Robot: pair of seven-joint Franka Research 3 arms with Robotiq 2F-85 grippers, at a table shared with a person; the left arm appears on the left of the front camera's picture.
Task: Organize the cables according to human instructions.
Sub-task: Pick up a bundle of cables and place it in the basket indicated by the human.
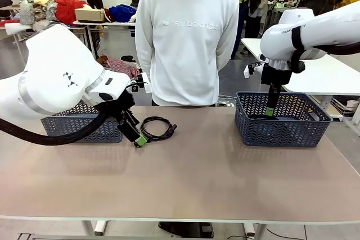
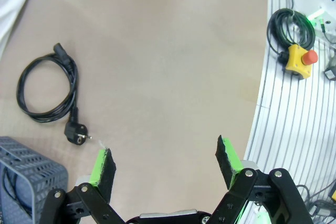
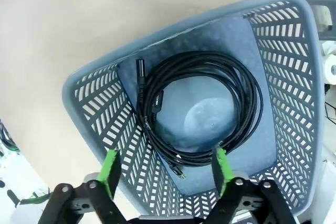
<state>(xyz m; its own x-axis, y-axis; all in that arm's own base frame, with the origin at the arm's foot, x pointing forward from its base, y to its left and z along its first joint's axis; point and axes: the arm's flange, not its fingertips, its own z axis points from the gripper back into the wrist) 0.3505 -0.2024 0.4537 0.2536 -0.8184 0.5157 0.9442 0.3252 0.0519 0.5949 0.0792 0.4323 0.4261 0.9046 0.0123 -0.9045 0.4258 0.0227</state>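
Left arm: you have it low over the near-left part of the table [image 1: 197, 184], wrist bent down and forward. The left gripper [image 1: 140, 139] is tilted toward the tabletop, close above it. Its fingers [image 2: 103, 163] are spread wide with nothing between them.

A coiled cable [image 1: 157, 127] lies flat on the table just beyond that gripper, apart from it. From the left wrist, this coil [image 2: 47, 90] sits ahead and off to one side of the fingertips. Its chunky round plug [image 2: 77, 137] is the end nearest them.

Left basket [image 1: 84, 127]: it stands just behind the left gripper, beside the coil. Something dark shows through its wall from the left wrist; you cannot tell what.

Right arm: it reaches in from the right, and the wrist points straight down. The right gripper [image 1: 270, 111] hangs above the right basket [image 1: 281, 122]. Its fingers [image 3: 111, 166] are released, wide apart and empty.

A second cable [image 3: 199, 108] lies coiled on that basket's floor, directly under the open fingers and not touching them. It has a slim connector [image 3: 140, 69].

Count: two baskets, two coils clearly seen, one on the table and one in the right basket.

A person [image 1: 188, 37] stands at the far edge with arms drawn behind the back.
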